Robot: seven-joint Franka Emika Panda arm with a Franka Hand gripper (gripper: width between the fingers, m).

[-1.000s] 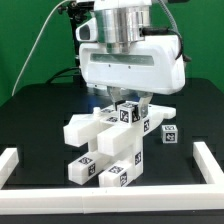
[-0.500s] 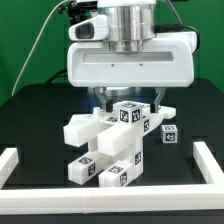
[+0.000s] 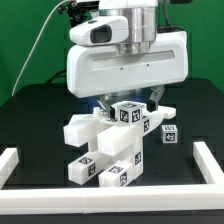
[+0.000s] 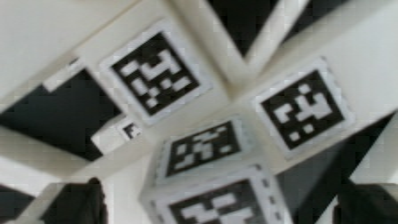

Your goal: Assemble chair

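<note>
The chair parts [image 3: 108, 138] are matte white slabs and bars with square tags, piled in the middle of the black table. A tagged block end [image 3: 128, 112] sticks up at the top of the pile. My gripper [image 3: 130, 104] hangs right over it, a dark finger on either side. In the wrist view the tagged block [image 4: 217, 195] lies between the two dark fingers [image 4: 75, 200], with a gap on each side. The gripper [image 4: 214, 208] is open and holds nothing. A small tagged cube [image 3: 170, 134] lies apart on the exterior view's right.
Two tagged bars [image 3: 104, 170] lie at the front of the pile. A white rail [image 3: 20, 165] edges the table on the exterior view's left, right [image 3: 208, 166] and front. The arm's large white hand is above the pile.
The hand has turned in place over the pile. The parts have not moved.
</note>
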